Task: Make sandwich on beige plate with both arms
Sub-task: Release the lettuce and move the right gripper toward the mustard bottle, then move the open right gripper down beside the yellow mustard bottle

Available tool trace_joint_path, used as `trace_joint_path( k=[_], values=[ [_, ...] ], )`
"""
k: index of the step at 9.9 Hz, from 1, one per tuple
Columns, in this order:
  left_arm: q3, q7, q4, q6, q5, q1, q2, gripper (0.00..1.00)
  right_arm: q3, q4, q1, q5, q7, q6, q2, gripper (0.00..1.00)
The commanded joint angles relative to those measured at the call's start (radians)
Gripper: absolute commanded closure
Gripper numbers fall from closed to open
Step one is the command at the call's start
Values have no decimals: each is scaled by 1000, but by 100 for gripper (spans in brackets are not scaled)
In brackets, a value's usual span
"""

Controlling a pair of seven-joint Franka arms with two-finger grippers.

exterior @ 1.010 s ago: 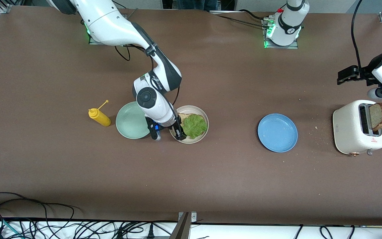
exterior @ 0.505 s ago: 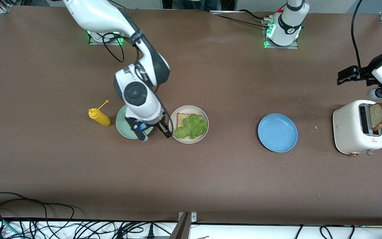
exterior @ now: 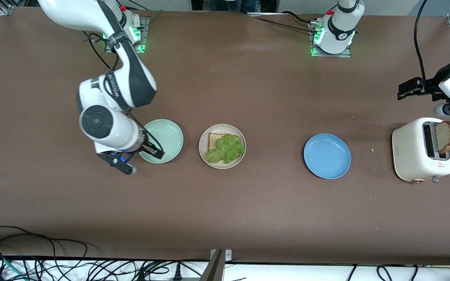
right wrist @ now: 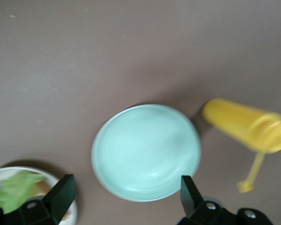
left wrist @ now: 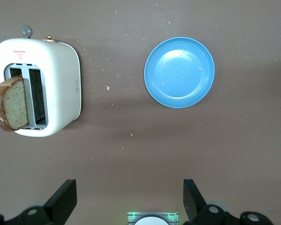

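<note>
The beige plate [exterior: 202, 150] holds one bread slice [exterior: 213, 139] with a ruffled green lettuce leaf [exterior: 227, 148] lying on it. A second bread slice [exterior: 446, 136] sticks up out of the white toaster [exterior: 408, 150] at the left arm's end. My right gripper [exterior: 140, 159] hangs open and empty over the rim of the mint green plate [exterior: 166, 134], beside the beige plate. In the right wrist view the lettuce [right wrist: 11, 192] shows at the edge. My left gripper [left wrist: 129, 199] waits open and empty high over the table, near the toaster [left wrist: 61, 84] and its bread [left wrist: 11, 105].
A blue plate [exterior: 326, 156] lies between the beige plate and the toaster. A yellow squeeze bottle [right wrist: 246, 124] lies beside the mint green plate [right wrist: 145, 152], hidden under the right arm in the front view. Crumbs dot the table near the toaster.
My right gripper has drawn back from the beige plate toward the right arm's end, now over the mint green plate. The lettuce stays on the bread. The left arm has not moved.
</note>
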Motion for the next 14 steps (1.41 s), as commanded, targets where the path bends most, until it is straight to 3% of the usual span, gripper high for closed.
trace_joint_path(
  k=[1,5,8,12,14],
  values=[
    [-5,-1,25,2,0,8,-4,0,-91,-70,1,-5,-245,-54,-90,0],
    [-5,-1,31,2,0,8,-4,0,-291,-177,0,8,-765,-135,-239,0],
    [-5,-5,31,2,1,8,-3,0,-411,-204,-5,103,-1054,-151,-247,0],
    [-5,-11,31,4,1,7,4,0,-547,-377,-29,351,-1530,-71,-246,0],
    [-5,-14,31,4,1,7,5,0,-547,-454,-57,413,-1617,-13,-233,0]
  ],
)
